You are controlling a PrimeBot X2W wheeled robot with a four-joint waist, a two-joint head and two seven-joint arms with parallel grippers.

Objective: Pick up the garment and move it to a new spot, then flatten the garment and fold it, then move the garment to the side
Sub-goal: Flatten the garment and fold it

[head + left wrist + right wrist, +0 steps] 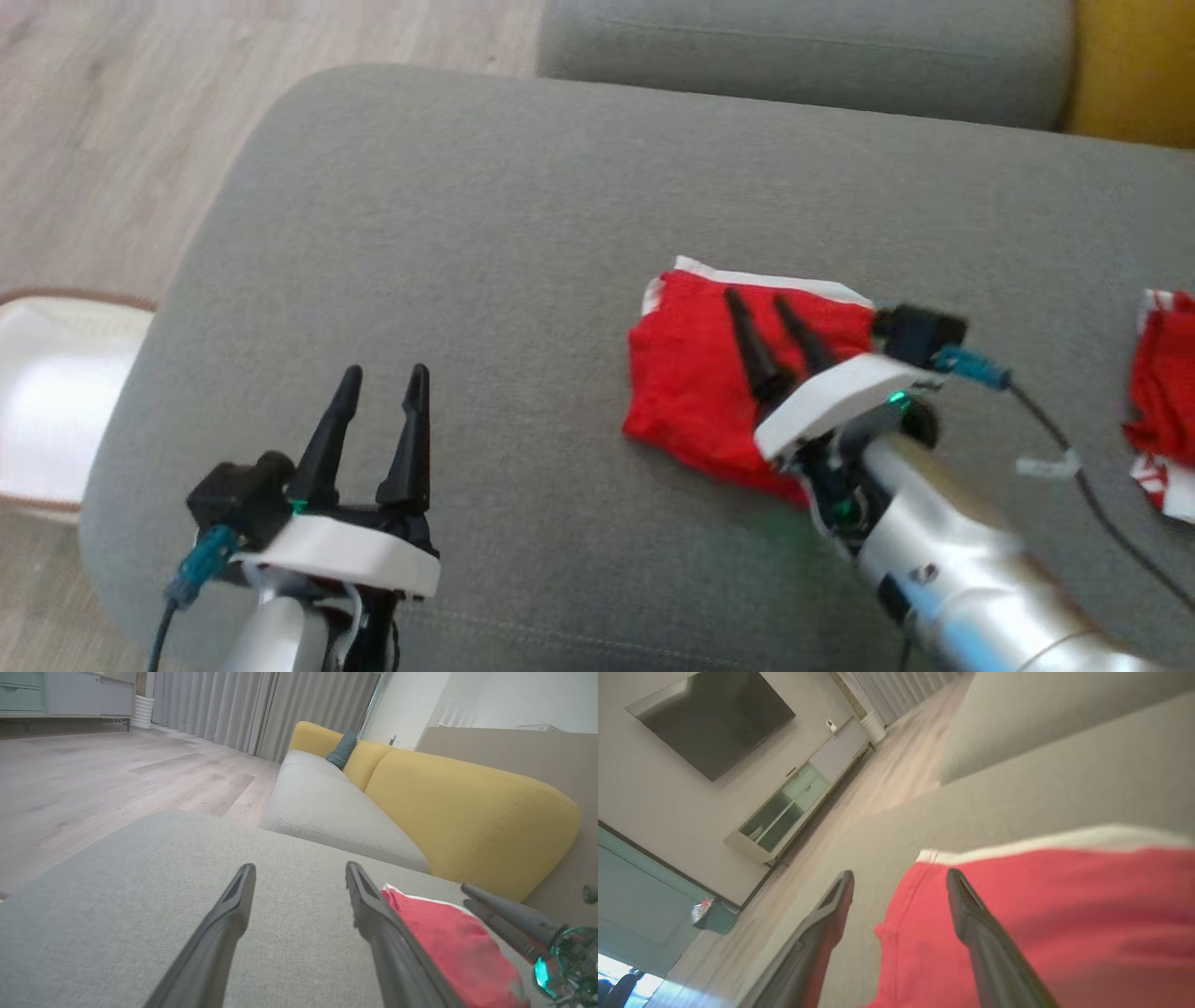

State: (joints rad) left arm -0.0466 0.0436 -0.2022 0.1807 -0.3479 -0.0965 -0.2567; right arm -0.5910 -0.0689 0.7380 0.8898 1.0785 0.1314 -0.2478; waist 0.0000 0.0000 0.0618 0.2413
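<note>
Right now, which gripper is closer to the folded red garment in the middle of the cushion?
Right. The right gripper hovers open over the folded red garment; the left gripper is open above bare gray cushion, well off to the garment's left.

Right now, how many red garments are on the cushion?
2. A folded red garment with white trim lies under the right gripper; a second red-and-white one sits cut off at far right. More may be hidden.

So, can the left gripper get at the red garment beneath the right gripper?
Probably yes. Bare cushion lies between the open left gripper and the red garment, so its near edge looks free. The open right gripper over its far part blocks that side.
</note>
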